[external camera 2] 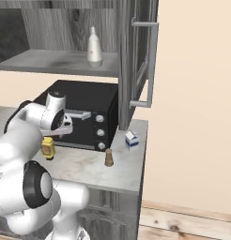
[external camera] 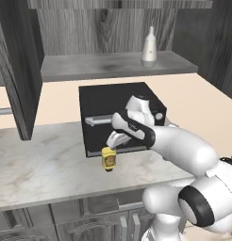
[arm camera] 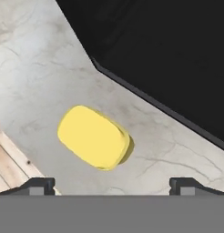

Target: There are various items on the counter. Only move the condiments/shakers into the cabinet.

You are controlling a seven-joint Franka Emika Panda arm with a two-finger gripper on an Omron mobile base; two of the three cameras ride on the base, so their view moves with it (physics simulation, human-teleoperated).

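The yellow squeeze bottle [external camera: 108,158] [external camera 2: 48,147] stands upright on the marble counter [external camera: 42,160], just in front of the black toaster oven [external camera: 120,110]. My gripper [external camera: 113,140] [arm camera: 112,185] hangs open right above it, fingers pointing down. In the hand view the bottle's yellow top [arm camera: 93,143] lies a little left of centre, ahead of both fingertips [arm camera: 38,184], untouched. The white narrow-necked bottle [external camera: 149,47] [external camera 2: 93,47] stands on the cabinet shelf [external camera: 103,67]. The brown wooden shaker [external camera 2: 109,157] stands on the counter to the right of the oven.
A small blue-and-white box [external camera 2: 131,139] sits near the counter's right end. The cabinet's dark doors [external camera: 16,70] [external camera 2: 138,61] hang open on both sides of the shelf. The toaster oven takes up the space directly under the shelf. The counter's front edge [arm camera: 13,159] lies close in front of the bottle.
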